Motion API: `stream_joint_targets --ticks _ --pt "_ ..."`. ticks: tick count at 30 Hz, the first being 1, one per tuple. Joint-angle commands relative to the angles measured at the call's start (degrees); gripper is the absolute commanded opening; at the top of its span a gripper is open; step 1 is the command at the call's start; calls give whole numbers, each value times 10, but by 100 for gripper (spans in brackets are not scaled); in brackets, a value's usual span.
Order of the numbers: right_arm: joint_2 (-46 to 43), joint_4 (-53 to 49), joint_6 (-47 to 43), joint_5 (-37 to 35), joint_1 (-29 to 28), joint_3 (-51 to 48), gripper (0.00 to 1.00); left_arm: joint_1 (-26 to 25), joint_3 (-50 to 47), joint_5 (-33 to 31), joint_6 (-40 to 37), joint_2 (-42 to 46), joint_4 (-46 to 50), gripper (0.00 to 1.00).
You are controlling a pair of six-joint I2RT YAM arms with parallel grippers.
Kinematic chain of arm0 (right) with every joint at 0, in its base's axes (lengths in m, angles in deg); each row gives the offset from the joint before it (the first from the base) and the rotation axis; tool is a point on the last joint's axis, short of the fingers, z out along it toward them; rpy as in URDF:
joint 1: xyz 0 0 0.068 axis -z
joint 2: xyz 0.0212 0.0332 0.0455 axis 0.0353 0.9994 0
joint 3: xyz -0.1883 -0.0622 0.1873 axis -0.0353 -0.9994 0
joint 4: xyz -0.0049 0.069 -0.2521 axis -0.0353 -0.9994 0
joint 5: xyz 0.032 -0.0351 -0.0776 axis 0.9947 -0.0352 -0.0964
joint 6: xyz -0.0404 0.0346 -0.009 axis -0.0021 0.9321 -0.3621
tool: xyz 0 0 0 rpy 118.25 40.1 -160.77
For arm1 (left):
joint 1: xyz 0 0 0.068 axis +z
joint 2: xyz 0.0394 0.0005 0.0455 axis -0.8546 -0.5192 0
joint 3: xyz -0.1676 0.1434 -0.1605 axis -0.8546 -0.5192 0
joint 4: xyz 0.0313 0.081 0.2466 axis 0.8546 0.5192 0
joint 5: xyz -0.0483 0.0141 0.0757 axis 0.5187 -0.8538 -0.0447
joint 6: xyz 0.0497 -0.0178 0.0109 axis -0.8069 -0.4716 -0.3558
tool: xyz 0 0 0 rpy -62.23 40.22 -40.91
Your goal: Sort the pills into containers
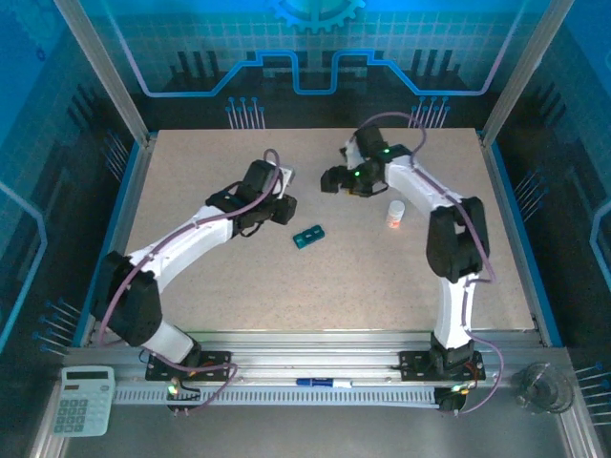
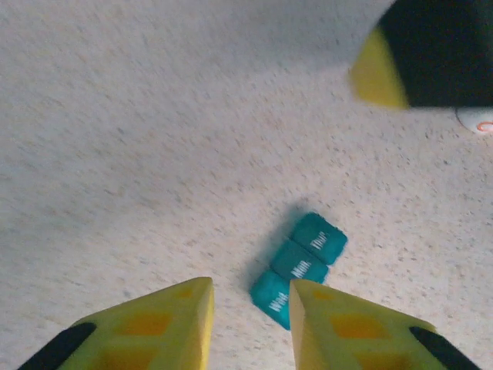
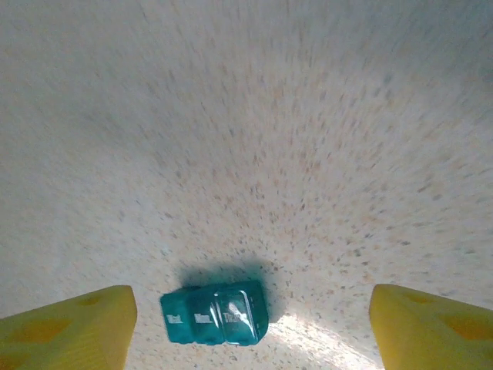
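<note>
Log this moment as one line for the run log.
left gripper: open, near pill box | right gripper: open, above table | pill box: flat on table, ungripped | white bottle: upright, untouched

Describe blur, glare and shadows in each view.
Top external: sharp, with a blue cast around the enclosure edges. Left wrist: the table is smeared by blur, the pill box lettering is soft, and a dark shadow lies at its upper left. Right wrist: the speckle streaks radially, a bright glare patch sits just right of the pill box, and a dark shadow lies behind it.
</note>
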Motion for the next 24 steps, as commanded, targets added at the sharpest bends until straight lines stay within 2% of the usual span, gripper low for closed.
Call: stream_joint_targets --ticks 1,4,5,6,11,17,21,24 --pt "-88 26 -3 7 39 -35 84 29 -18 -37 -10 56 -39 48" --pt "-147 60 2 5 78 -85 89 66 -43 -53 -4 99 -73 73" --pt "-163 68 2 1 88 -100 97 77 -51 -60 -2 110 -80 85" --pt "-181 77 1 -4 101 -118 100 89 -59 -69 0 122 -89 99" --pt "-264 123 -2 -55 159 -207 100 151 -109 -93 -1 165 -129 99" --pt "-336 179 4 -158 208 -311 100 203 -224 -109 -25 207 -260 99" --pt "-369 238 8 -233 221 -384 100 231 -286 -84 -46 209 -332 99" --pt "-401 321 -13 -288 221 -460 100 238 -321 -66 -80 203 -367 99"
